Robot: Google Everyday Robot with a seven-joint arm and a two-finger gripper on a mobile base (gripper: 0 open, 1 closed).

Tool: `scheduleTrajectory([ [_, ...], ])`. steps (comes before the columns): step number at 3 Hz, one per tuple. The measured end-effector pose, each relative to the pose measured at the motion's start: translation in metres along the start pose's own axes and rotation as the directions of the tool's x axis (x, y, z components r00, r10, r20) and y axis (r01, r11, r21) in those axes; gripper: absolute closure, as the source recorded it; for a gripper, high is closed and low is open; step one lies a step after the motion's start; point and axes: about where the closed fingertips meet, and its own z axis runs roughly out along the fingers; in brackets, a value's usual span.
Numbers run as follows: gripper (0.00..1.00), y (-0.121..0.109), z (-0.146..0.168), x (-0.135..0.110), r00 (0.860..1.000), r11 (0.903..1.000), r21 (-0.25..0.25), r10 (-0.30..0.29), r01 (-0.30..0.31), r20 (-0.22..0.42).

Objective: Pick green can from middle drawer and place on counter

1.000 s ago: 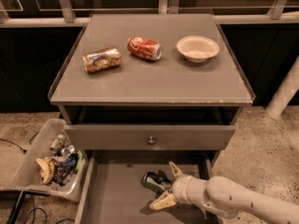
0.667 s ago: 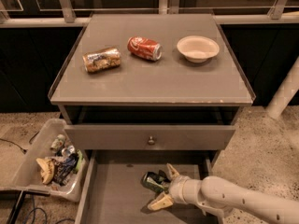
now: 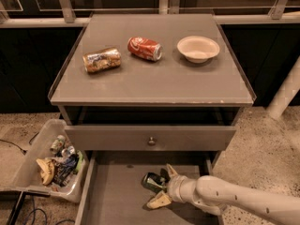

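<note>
Where the middle drawer [image 3: 112, 203] stands pulled out nearest me, my gripper [image 3: 159, 186] reaches in from the right. Its fingers are spread wide either side of the green can [image 3: 152, 181], which lies on the drawer floor, not clamped. Beyond, the counter [image 3: 164, 84] carries a gold-brown can [image 3: 101, 60], a red cola can [image 3: 145, 48] and a white bowl [image 3: 198, 48].

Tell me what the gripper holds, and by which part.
Nothing is gripped yet. The gripper is down in the middle drawer, its fingers spread open on either side of the green can at its right end.
</note>
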Motion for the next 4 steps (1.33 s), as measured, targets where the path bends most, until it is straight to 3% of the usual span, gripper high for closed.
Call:
scheduleTrajectory([
  [1,0.19,0.0,0.0,0.0,1.0,1.0,0.0,0.0,0.0,0.0],
  [4,0.89,0.0001,0.0001,0.0,1.0,1.0,0.0,0.0,0.0,0.0],
])
